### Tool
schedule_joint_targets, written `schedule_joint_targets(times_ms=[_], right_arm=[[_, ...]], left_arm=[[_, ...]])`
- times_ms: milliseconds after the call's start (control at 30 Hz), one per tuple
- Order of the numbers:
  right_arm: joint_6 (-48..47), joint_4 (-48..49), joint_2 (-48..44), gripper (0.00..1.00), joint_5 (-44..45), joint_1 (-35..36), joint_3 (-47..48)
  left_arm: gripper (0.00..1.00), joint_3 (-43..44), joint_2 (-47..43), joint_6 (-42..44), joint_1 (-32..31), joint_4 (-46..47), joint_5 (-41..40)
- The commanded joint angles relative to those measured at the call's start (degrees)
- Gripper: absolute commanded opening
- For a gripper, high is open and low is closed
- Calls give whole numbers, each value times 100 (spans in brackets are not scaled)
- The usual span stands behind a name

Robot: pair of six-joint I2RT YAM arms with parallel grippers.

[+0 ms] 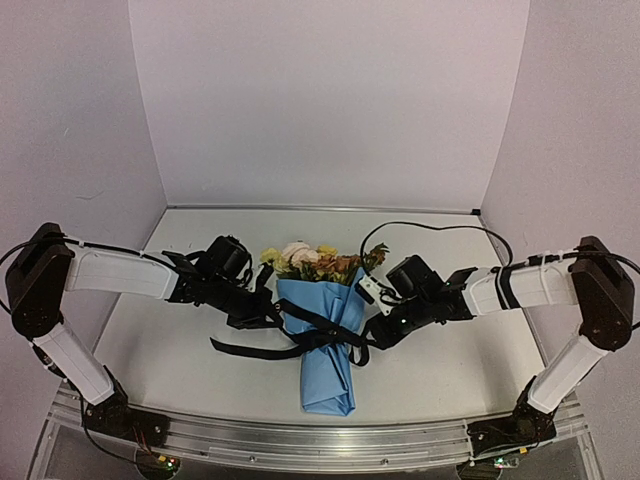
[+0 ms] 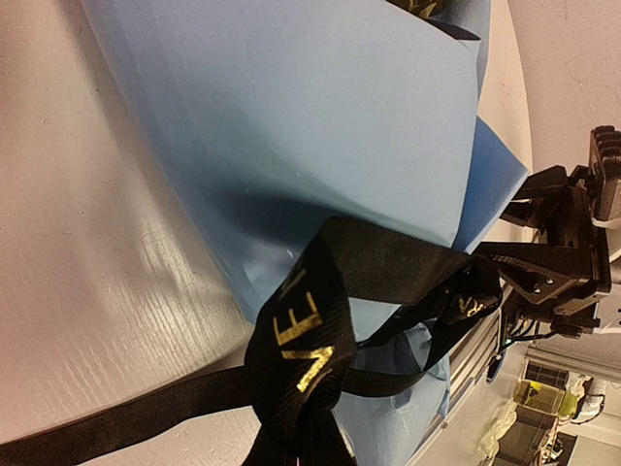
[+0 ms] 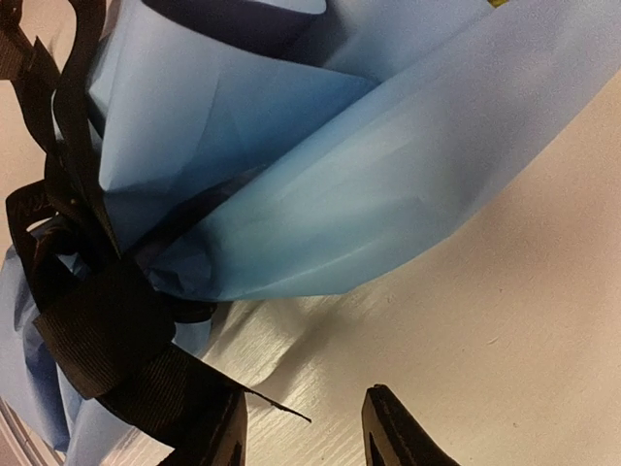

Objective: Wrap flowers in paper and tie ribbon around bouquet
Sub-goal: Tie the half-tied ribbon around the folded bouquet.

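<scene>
Light blue paper [image 1: 326, 375] forms a cone around the flowers [image 1: 310, 260], with yellow, cream and rust blooms showing at its far mouth. Bouquet [image 1: 322, 305] lies mid-tabletop [image 1: 450, 365]. Black ribbon [image 1: 300, 345] is wrapped and bunched round the cone's middle. Left end effector [image 1: 255, 312] is clamped on the ribbon. Right end effector [image 3: 306, 437] has its fingers apart and holds nothing.

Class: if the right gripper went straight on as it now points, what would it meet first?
The right gripper would probably meet the black ribbon; the light blue paper lies beyond.
</scene>
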Motion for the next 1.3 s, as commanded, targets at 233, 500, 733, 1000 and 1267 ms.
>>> schedule_joint_targets(times_ms=[233, 500, 733, 1000, 1267], right_arm=[[-66, -179, 186, 42, -436, 97, 385], [157, -260, 408, 28, -594, 107, 628], [216, -679, 151, 1, -168, 105, 414], [201, -1586, -505, 0, 993, 119, -1], [386, -1966, -779, 0, 1471, 246, -262]], left_arm=[[0, 204, -54, 83, 19, 4, 34], [0, 259, -35, 95, 20, -12, 39], [0, 340, -7, 75, 21, -78, -2], [0, 474, 120, 138, 19, -90, 55], [17, 794, 382, 222, 1, -76, 136]])
